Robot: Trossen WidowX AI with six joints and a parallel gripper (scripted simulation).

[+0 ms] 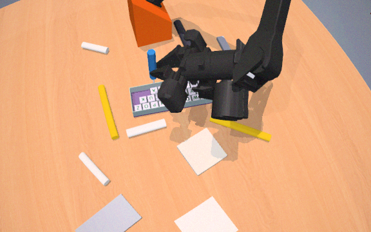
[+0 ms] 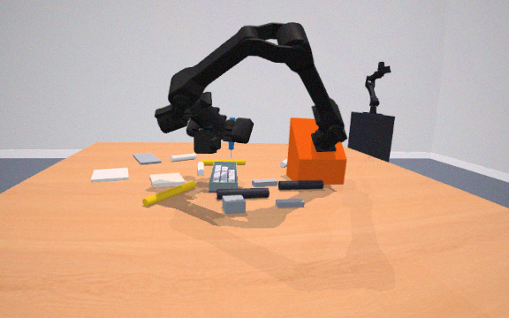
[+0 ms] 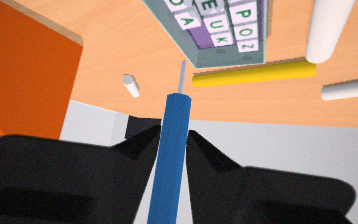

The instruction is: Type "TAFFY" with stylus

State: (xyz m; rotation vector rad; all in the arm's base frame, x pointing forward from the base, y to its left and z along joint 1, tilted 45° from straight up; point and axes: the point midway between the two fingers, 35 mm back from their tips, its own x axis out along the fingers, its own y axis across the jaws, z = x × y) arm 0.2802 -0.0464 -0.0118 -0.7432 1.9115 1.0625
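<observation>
The gripper [image 1: 154, 69] [image 2: 231, 128] [image 3: 175, 134] is shut on the blue stylus [image 1: 151, 59] [image 2: 231, 145] [image 3: 171, 165], which is nearly upright in the top view, thin grey tip down. The tip shows just outside the keyboard's long edge on the A key's side, near the end corner in the wrist view, and looks raised; exact height is unclear. The keyboard [image 1: 142, 95] [image 2: 224, 184] [image 3: 230, 58] has a grey-green frame, purple base and white lettered keys. The A key [image 1: 153, 90] [image 3: 186, 20] is visible. The arm hides much of the keyboard in the top view, including T, F and Y.
An orange block [image 1: 154, 30] [image 2: 318, 170] [image 3: 35, 65] stands behind the keyboard. A white stick [image 1: 146, 128] and yellow sticks [image 1: 108, 113] [image 1: 243, 129] lie nearby. Black rods [image 2: 300, 185] [image 2: 243, 193] and grey blocks [image 2: 233, 204] [image 2: 290, 203] lie around it. A white square [image 1: 201, 151] lies in front.
</observation>
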